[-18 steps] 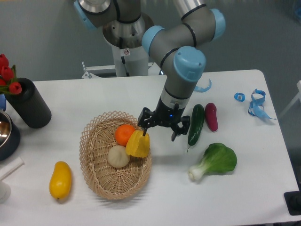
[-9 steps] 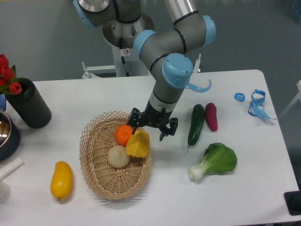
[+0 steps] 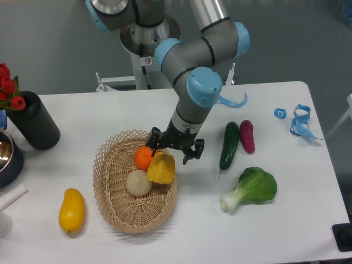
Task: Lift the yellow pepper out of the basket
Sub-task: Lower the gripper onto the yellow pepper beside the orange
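Note:
The yellow pepper (image 3: pixel 160 168) lies in the tan wicker basket (image 3: pixel 104 177), against its right inner side, next to a round orange fruit (image 3: pixel 144 157) and a pale round fruit (image 3: pixel 137 182). My gripper (image 3: pixel 169 152) is open, pointing down, just above the pepper's top edge. Its left finger is over the orange fruit and its right finger is just outside the basket's right rim. It holds nothing.
A yellow mango-like fruit (image 3: pixel 71 209) lies left of the basket. A cucumber (image 3: pixel 229 144), a purple eggplant (image 3: pixel 247 136) and a bok choy (image 3: pixel 253 188) lie to the right. A black vase (image 3: pixel 34 121) with red tulips and a dark bowl (image 3: pixel 6 157) stand at far left.
My gripper has moved left, from beside the basket's right rim to over the pepper, staying open. The pepper and the other produce have not moved.

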Robot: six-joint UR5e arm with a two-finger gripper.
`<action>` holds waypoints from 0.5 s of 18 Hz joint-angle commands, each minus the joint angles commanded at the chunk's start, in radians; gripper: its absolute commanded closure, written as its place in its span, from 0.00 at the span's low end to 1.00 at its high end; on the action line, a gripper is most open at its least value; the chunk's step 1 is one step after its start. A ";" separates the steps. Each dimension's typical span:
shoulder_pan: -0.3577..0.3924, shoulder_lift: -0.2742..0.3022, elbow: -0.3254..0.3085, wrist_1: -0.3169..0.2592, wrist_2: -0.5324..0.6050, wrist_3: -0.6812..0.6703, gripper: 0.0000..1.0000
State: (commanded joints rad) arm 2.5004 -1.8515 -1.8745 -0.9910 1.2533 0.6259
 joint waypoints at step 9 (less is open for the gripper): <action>-0.012 -0.009 -0.003 0.011 0.000 0.000 0.01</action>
State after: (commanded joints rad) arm 2.4881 -1.8607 -1.8776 -0.9803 1.2533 0.6259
